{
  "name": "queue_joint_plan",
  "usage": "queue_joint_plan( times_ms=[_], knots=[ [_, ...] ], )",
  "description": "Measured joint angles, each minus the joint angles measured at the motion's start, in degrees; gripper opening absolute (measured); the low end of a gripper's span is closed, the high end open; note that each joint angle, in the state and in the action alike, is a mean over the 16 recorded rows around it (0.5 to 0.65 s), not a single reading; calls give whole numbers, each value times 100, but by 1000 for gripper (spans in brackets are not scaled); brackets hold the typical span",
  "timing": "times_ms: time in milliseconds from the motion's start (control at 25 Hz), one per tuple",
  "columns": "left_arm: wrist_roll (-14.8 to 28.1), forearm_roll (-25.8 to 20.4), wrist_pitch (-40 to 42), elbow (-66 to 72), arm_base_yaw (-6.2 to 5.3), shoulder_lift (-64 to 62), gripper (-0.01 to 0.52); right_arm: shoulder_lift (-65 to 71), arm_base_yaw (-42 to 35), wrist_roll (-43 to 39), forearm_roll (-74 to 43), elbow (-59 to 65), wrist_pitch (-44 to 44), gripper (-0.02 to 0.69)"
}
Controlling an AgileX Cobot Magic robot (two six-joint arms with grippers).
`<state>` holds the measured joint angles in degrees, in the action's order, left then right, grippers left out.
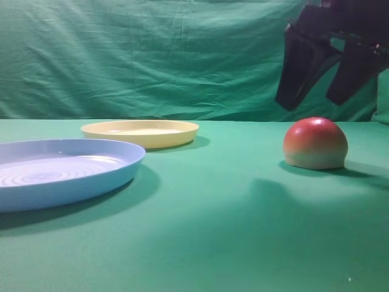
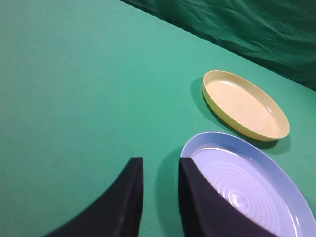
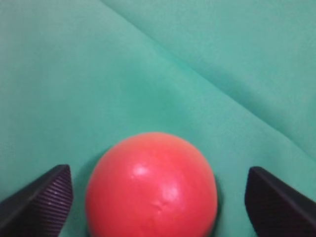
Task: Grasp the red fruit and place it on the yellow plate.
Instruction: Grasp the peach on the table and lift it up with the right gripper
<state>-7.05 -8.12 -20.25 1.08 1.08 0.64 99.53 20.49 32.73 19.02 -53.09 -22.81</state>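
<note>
Right wrist view shows my right fingers (image 3: 158, 197) spread wide, 1 each side of the red fruit (image 3: 151, 185), which sits on the worktop (image 1: 213, 231) directly below, untouched; in the exterior view the yellow plate (image 1: 140, 132) lies behind the blue one; my left fingers (image 2: 160, 197) are slightly apart, holding nothing

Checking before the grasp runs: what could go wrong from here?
1. The red fruit is a smooth dome; in the right wrist view it sits low between the open jaws of the right gripper, so a high pinch might slip off.
2. The blue plate lies near the yellow plate, so a drop could land in the wrong plate.
3. The left gripper hovers at the blue plate's rim and could nudge it.
</note>
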Motion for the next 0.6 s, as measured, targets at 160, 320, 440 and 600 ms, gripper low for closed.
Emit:
queue_joint_plan(
  times_ms=[160,320,440,600],
  knots=[
    [0,0,0,0,0,0,157,203,11,0,12,-33,95,478],
    [0,0,0,0,0,0,157,309,52,0,28,-216,25,372],
    [0,0,0,0,0,0,157,342,139,0,52,-516,-87,302],
    [0,0,0,0,0,0,157,444,365,0,84,-1163,-233,238]
  ],
)
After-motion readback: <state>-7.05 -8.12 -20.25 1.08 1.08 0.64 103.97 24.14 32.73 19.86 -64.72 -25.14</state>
